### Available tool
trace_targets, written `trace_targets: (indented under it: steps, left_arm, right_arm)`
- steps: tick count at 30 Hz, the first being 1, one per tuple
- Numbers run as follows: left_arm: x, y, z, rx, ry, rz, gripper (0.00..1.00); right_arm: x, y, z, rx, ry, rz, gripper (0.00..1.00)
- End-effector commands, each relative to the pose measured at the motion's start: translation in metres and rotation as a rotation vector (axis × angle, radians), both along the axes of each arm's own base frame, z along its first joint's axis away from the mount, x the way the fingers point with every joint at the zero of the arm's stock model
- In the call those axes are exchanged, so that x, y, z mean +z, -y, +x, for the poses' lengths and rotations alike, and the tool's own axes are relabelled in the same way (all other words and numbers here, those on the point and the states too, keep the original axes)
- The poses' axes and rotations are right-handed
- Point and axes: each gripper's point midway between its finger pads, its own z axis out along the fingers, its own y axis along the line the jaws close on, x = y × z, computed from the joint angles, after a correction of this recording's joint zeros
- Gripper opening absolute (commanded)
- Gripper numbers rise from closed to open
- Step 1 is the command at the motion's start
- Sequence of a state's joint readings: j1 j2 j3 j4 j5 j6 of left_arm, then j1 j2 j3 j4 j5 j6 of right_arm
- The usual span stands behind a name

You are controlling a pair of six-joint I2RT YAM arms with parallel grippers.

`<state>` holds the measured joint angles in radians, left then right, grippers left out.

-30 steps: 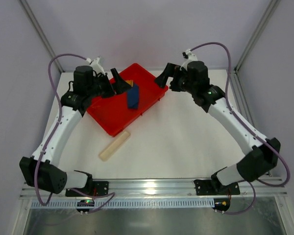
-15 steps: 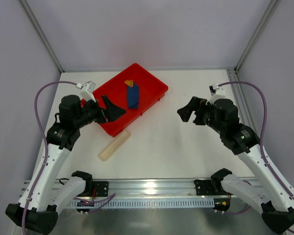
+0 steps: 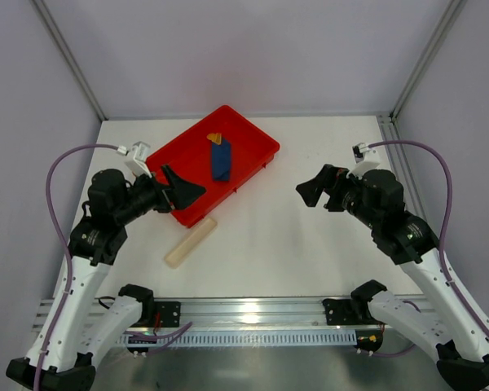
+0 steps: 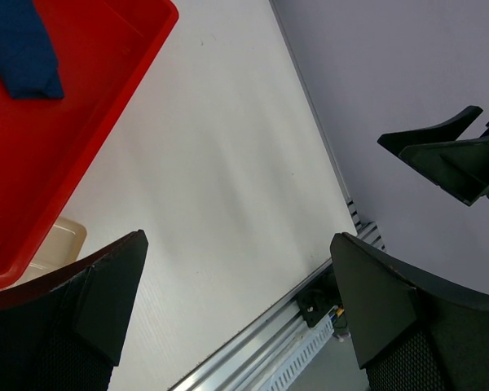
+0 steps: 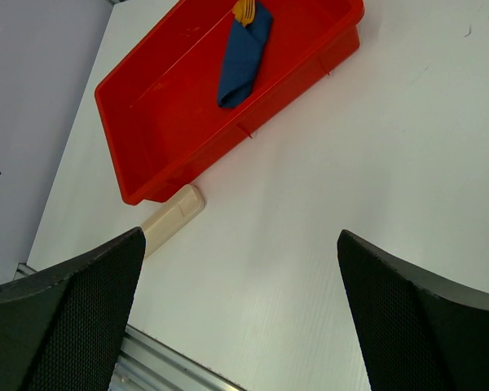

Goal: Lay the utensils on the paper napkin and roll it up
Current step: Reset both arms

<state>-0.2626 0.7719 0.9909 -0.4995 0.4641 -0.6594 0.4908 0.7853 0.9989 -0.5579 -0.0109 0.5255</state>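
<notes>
- Paper napkin [image 3: 220,160]: navy, rolled into a bundle, lying inside the red tray [image 3: 253,145] at the far left of the table [image 3: 293,244].
- Utensils [image 3: 215,136]: an orange tip pokes out at the bundle's far end (the rest is hidden).
- Beige strip [image 3: 190,242]: just beside the tray's near edge.
- Left gripper [image 3: 186,192]: jaws spread, holding nothing, over the tray's near-left edge.
- Right gripper [image 3: 308,189]: jaws spread, holding nothing, well right of the tray.

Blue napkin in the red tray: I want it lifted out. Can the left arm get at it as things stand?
Probably yes: the open left gripper hovers beside the tray, and nothing covers the napkin.
</notes>
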Motion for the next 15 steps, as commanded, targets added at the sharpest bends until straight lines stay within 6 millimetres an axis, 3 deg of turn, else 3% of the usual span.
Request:
trace_targets:
  steps: [1, 15]
  left_arm:
    - [0.0119, -0.0002, -0.0048, -0.005, 0.020, -0.006, 1.00]
    - [0.0175, 0.0029, -0.0057, -0.027, 0.022, -0.015, 1.00]
  right_arm:
    - [0.0111, -0.0019, -0.0021, 0.016, 0.036, 0.013, 1.00]
    - [0.0208, 0.0028, -0.0066, 0.015, 0.072, 0.008, 0.99]
